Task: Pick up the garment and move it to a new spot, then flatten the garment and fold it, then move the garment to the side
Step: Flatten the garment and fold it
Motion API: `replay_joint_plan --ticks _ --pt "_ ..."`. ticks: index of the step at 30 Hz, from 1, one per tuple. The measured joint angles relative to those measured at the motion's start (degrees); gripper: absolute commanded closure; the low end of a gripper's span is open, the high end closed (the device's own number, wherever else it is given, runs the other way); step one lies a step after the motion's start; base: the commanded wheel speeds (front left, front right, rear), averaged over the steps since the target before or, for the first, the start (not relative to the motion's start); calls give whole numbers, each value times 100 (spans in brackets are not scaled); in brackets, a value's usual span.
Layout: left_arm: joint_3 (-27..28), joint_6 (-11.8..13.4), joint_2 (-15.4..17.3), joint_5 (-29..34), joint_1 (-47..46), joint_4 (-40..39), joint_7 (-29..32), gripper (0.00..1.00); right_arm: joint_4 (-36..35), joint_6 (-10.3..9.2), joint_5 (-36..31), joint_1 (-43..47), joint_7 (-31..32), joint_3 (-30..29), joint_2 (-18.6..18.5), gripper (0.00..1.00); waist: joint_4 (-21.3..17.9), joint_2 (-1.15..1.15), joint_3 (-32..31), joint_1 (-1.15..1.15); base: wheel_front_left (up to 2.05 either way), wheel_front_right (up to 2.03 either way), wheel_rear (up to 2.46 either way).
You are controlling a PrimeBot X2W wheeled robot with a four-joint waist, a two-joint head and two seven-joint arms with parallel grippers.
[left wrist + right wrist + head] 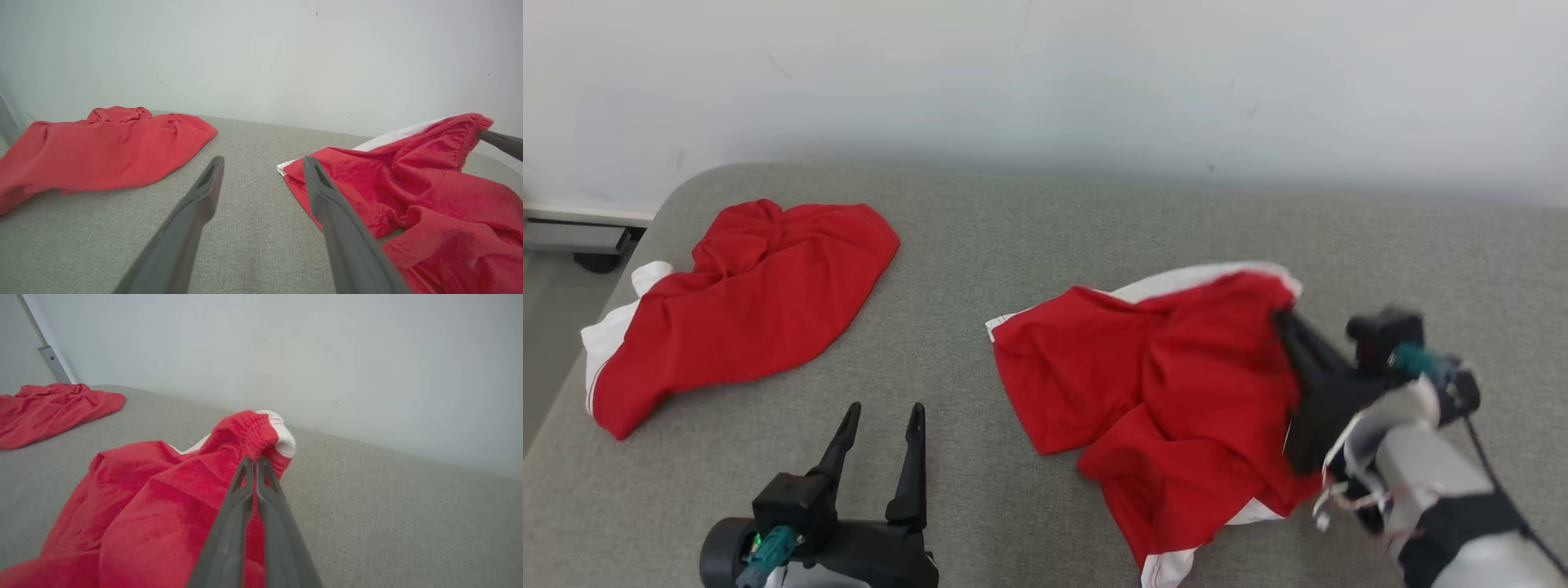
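Note:
A crumpled red garment (1168, 392) with white trim lies on the grey table (1029, 245), right of centre. My right gripper (1282, 322) is shut on its elastic waistband at the garment's far right corner; the right wrist view shows the two fingers pinched together on the red and white waistband (255, 435), which is raised off the table. The same garment (429, 192) fills the right of the left wrist view, where one right fingertip (500, 143) pokes in. My left gripper (882, 425) stands open over bare table, left of the garment, holding nothing; its spread fingers (196, 208) are clear of the cloth's near edge.
A second red garment (743, 302) with white trim lies rumpled at the table's far left, near the rounded corner. A pale wall (1045, 73) runs behind the table. Bare grey surface lies between the two garments and right of my right arm.

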Motion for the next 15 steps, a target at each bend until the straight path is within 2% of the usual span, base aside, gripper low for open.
replay_joint_plan --ticks 4,8,15 --pt "56 0 47 -15 137 -2 0 0 -569 4 40 734 -52 780 -157 100 -118 0 -58 0 0 0 0" --pt "137 1 92 -22 235 -18 0 0 -1337 4 381 1228 -102 1435 -372 100 -266 -1 -106 0 0 0 0" --pt "127 0 89 -29 236 -85 0 0 -1760 4 802 1701 -107 1422 -984 100 -497 0 -127 0 0 0 0"
